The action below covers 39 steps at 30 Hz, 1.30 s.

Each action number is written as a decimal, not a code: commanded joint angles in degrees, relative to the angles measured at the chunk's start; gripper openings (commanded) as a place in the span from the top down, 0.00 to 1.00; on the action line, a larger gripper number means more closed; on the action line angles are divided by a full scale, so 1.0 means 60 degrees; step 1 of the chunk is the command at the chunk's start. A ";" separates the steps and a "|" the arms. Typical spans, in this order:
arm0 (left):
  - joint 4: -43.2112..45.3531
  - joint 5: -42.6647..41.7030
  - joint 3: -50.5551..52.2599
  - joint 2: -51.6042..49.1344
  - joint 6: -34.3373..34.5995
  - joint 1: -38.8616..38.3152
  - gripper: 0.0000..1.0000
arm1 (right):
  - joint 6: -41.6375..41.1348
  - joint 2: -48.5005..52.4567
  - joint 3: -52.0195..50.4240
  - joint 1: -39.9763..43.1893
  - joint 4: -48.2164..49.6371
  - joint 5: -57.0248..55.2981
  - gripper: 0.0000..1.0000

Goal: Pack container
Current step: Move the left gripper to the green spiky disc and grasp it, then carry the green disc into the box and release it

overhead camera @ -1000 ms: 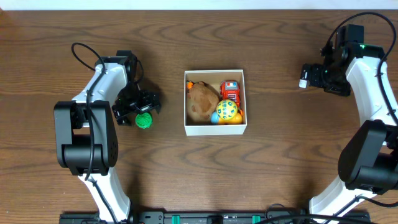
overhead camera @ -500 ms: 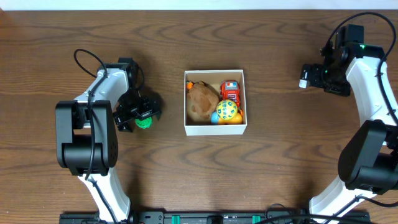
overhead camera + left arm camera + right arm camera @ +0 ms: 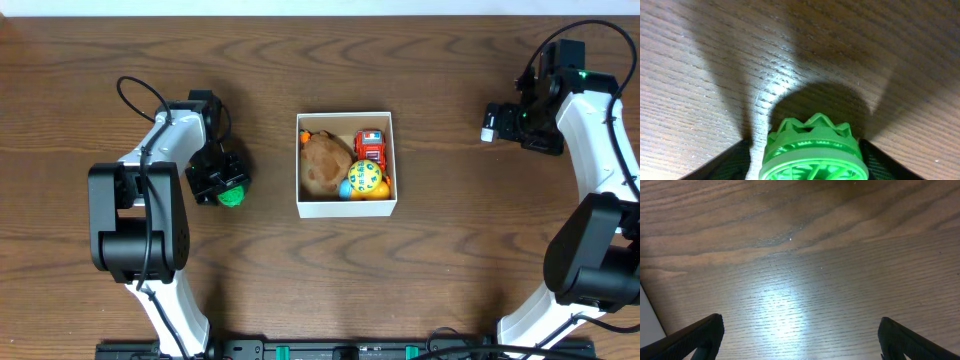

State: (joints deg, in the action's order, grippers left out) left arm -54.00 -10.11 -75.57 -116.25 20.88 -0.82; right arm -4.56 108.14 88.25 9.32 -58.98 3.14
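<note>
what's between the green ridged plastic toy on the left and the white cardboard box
Nothing: the overhead view shows only bare brown wooden table between the green ridged plastic toy and the small white cardboard box.

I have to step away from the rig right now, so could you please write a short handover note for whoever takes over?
Left gripper: low over the table, a finger on each side of the green toy; whether it grips cannot be told.
Right gripper: open, empty, over bare wood well to the right of the container.
Container: mid-table, holding a brown plush, a red toy and a yellow ball.
Done: those toys are packed.
Left: the green toy lies outside, left of the container; probably grip it, lift it and place it inside.
</note>
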 commanded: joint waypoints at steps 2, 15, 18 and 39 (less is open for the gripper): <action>0.0127 -0.0131 0.0091 -0.0109 -0.0149 0.0004 0.44 | -0.0120 -0.0189 0.0160 0.0062 -0.0029 0.0018 0.01; -0.0678 -0.0135 -0.0907 0.0153 -0.0153 -0.0022 0.61 | -0.0124 -0.0189 0.0160 0.0062 -0.0036 0.0018 0.01; -0.1169 -0.0135 -0.1545 0.0521 -0.0153 -0.0168 0.61 | -0.0124 -0.0189 0.0160 0.0062 -0.0036 0.0018 0.01; -0.1009 -0.0135 -0.2896 0.2182 -0.0546 -0.5435 0.62 | -0.0124 -0.0189 0.0160 0.0062 -0.0018 0.0022 0.01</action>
State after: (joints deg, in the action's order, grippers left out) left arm -59.44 -11.22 -94.21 -101.25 18.35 -32.53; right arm -4.56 108.14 88.25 9.32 -58.92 3.11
